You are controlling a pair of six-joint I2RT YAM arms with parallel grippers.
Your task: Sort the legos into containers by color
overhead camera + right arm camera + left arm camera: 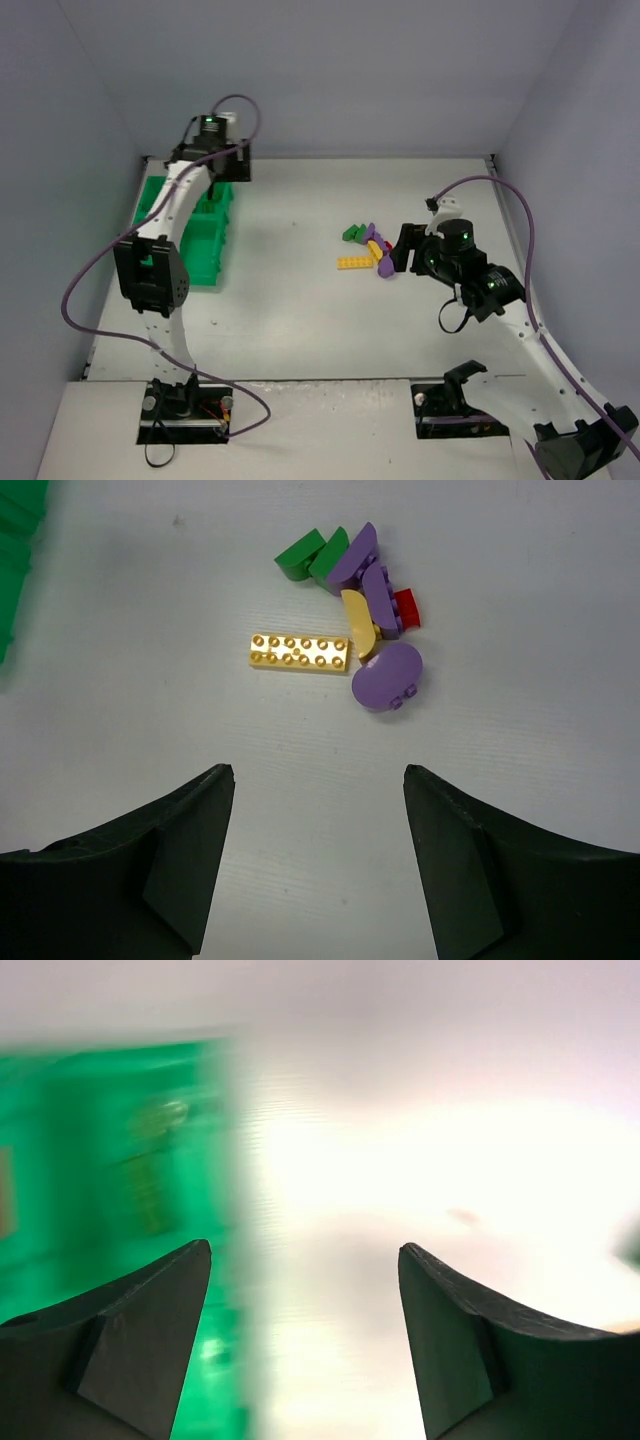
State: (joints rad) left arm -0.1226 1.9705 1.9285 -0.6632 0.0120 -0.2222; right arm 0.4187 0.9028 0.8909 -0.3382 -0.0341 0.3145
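Right fingers (180, 870) apart, empty, near the legos (350, 630), left fingers (140, 1330) apart, empty, over tray (100, 1160) edge

We see the legos (372, 248) gathered in one small cluster on the table (300, 330), well apart from the green tray (205, 250) at the left.
We count a long yellow brick (299, 652) lying studs up, two green pieces (300, 557), two purple curved pieces (355, 558), a yellow curved piece (358, 623), a red brick (406, 607) and a rounded purple piece (387, 676). We cannot tell what the tray's compartments hold.
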